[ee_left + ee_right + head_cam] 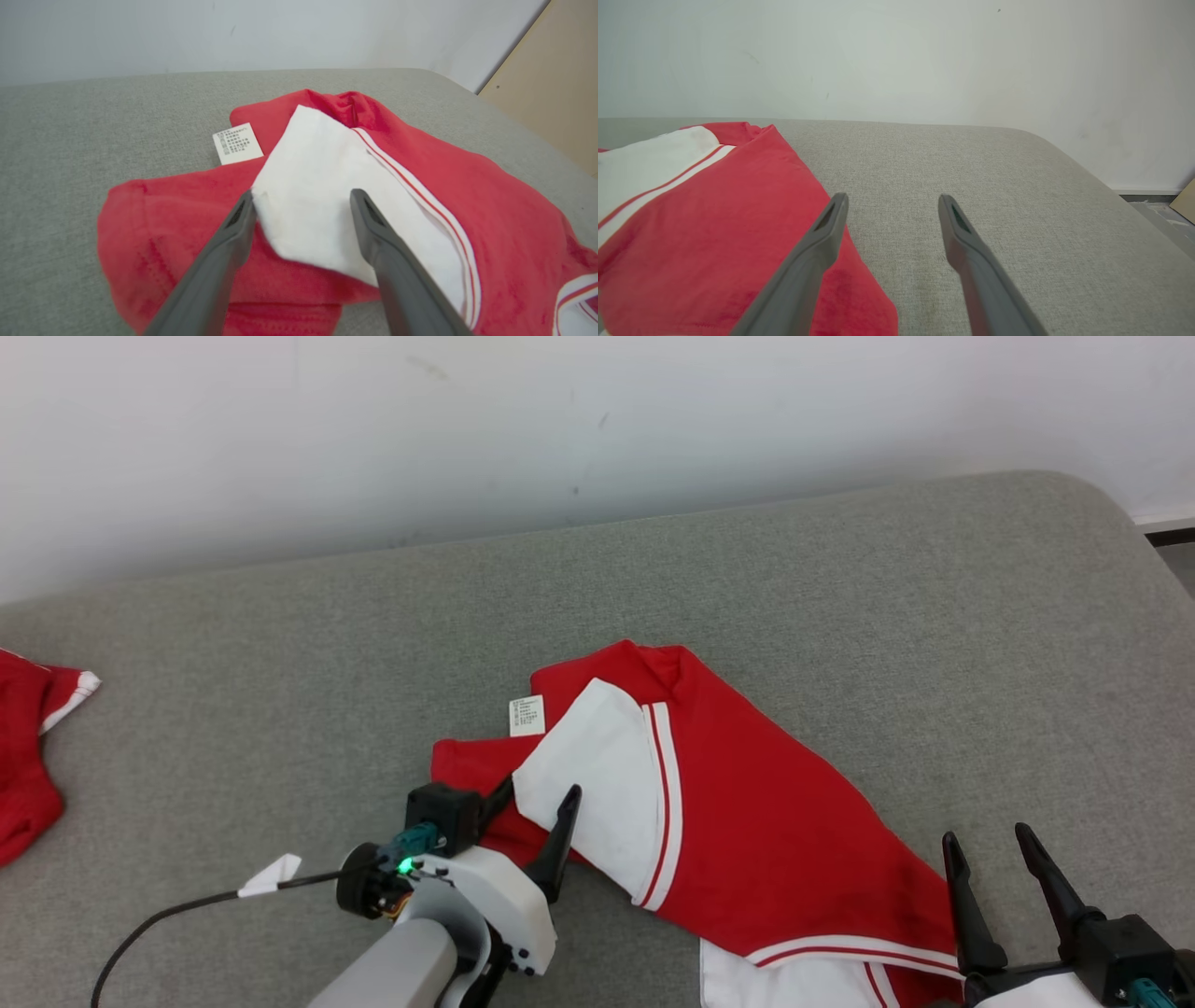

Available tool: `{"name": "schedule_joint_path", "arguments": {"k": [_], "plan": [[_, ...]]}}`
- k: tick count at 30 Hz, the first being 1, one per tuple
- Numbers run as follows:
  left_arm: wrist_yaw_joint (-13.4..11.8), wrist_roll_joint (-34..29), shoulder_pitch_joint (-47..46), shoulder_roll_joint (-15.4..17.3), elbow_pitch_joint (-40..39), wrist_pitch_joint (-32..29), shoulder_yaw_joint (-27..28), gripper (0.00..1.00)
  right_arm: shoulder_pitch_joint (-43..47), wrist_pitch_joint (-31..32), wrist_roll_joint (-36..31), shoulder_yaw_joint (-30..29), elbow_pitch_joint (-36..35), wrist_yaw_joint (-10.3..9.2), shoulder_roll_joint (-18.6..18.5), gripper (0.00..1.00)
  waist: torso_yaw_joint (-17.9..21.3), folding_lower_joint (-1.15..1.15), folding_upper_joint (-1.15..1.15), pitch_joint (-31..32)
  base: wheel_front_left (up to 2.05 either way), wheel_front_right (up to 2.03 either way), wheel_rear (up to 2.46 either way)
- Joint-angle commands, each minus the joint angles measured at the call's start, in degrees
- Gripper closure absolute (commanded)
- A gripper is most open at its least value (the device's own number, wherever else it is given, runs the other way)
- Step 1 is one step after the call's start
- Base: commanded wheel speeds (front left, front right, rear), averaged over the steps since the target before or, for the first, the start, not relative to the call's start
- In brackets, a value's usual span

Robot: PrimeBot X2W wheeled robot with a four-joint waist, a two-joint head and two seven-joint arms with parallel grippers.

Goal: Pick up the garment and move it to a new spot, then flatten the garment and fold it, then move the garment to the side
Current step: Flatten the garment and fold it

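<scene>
We see the red-and-white garment (pixel 766 821) lying crumpled mid-right on the grey fabric surface (pixel 280 663). One white panel (pixel 597 784) is flopped over the red body and a care label (pixel 527 715) pokes out at the far edge, so it's not flat and not folded yet. The left hand (pixel 541 789) sits low at the garment's left end, fingers spread wide with nothing between them, straddling the near corner of that white panel. We judge it is lined up to pinch that flap for the pick-up, or to pull it out flat. In the left wrist view one fingertip (pixel 246 198) looks right at the panel's edge, but we can't confirm contact. The right hand (pixel 987 835) is also open and empty, just beside the garment's right edge. It is likely placed to take the opposite side so the cloth can be stretched between both hands. Counts: two hands, two dark fingers each; one garment in work; one label; one other red-and-white cloth (pixel 28 747) at far left, well apart; one black cable (pixel 201 902) off the left wrist.
</scene>
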State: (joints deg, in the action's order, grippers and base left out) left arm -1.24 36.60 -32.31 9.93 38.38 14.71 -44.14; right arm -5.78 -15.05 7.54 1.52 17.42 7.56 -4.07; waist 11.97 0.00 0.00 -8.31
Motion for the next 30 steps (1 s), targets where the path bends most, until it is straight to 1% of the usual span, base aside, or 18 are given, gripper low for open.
{"name": "schedule_joint_path", "arguments": {"k": [1, 4, 5, 6, 7, 8, 9, 14, 17, 19, 21, 24, 28, 30], "plan": [[0.29, -0.49, -0.57, -0.11, 0.54, 0.28, 0.09, 0.0, -0.74, -0.18, 0.03, 0.12, 0.09, -0.15, -0.12, 0.0, 0.33, 0.0, 0.0, -0.25, 0.0, 0.0, 0.0], [0.46, -0.43, -0.79, -0.22, 1.09, 0.33, 0.17, 0.0, -0.76, -0.18, 0.15, 0.15, 0.12, -0.15, -0.08, 0.0, 0.57, 0.0, 0.0, -0.42, 0.0, 0.0, 0.0], [0.38, -0.42, -0.9, -0.17, 1.43, 0.34, 0.27, 0.05, -0.75, -0.18, 0.14, 0.06, 0.16, -0.15, -0.07, 0.0, 0.71, 0.0, 0.0, -0.5, 0.0, 0.0, 0.0], [0.32, -0.34, -0.94, -0.1, 1.81, 0.36, 0.32, 0.51, -0.74, -0.18, 0.17, 0.0, 0.12, -0.15, -0.05, 0.0, 0.86, 0.0, 0.0, -0.57, 0.0, 0.0, 0.0], [0.39, -0.28, -1.04, -0.04, 2.18, 0.36, 0.36, 0.66, -0.74, -0.18, 0.16, -0.08, 0.07, -0.15, -0.04, 0.0, 1.02, 0.0, 0.0, -0.65, 0.0, 0.0, 0.0], [0.52, -0.14, -1.18, -0.02, 2.61, 0.32, 0.34, 0.92, -0.76, -0.18, 0.11, -0.14, 0.03, -0.15, -0.02, 0.0, 1.16, 0.0, 0.0, -0.71, 0.0, 0.0, 0.0], [0.66, -0.1, -1.39, 0.02, 2.96, 0.15, 0.22, 1.0, -0.78, -0.18, 0.07, -0.18, -0.02, -0.15, 0.01, 0.0, 1.29, 0.0, 0.0, -0.78, 0.0, 0.0, 0.0], [2.02, 0.42, -2.89, -0.59, 2.46, -1.11, -0.27, 1.0, -1.15, -0.18, 0.17, -0.06, -0.11, -0.15, 0.2, 0.0, 2.16, 0.0, 0.0, -1.19, 0.0, 0.0, 0.0], [3.5, 1.24, -4.84, -1.07, -0.1, -2.95, -0.48, 1.0, -1.48, -0.18, 0.49, 0.24, -0.26, -0.15, 0.37, 0.0, 3.13, 0.0, 0.0, -1.9, 0.0, 0.0, 0.0], [4.05, 1.72, -6.93, -0.96, -2.24, -4.81, -0.37, 1.0, -2.09, -0.18, 0.78, 0.9, -0.23, -0.15, 0.62, 0.0, 4.29, 0.0, 0.0, -2.62, 0.0, 0.0, 0.0], [4.22, 2.05, -9.28, -0.77, -4.3, -6.98, -0.22, 1.0, -3.05, -0.18, 1.3, 1.73, -0.3, -0.15, 0.79, 0.0, 6.0, 0.0, 0.0, -3.62, 0.0, 0.0, 0.0], [3.81, 2.03, -13.14, -0.58, -6.41, -10.09, 0.17, 1.0, -4.01, -0.18, 2.07, 3.05, -0.39, -0.15, 1.03, 0.0, 9.35, 0.0, 0.0, -5.45, 0.0, 0.0, 0.0], [3.22, 2.17, -18.55, -0.33, -6.3, -13.76, 0.88, 1.0, -4.7, -0.18, 5.31, 4.56, -0.69, -0.15, 1.19, 0.0, 14.17, 0.0, 0.0, -7.87, 0.0, 0.0, 0.0], [2.76, 1.15, -21.55, -0.08, -5.6, -15.15, 0.99, 1.0, -4.71, -0.18, 6.88, 4.99, -0.88, -0.15, 1.16, 0.0, 16.48, 0.0, 0.0, -9.29, 0.0, 0.0, 0.0]]}}
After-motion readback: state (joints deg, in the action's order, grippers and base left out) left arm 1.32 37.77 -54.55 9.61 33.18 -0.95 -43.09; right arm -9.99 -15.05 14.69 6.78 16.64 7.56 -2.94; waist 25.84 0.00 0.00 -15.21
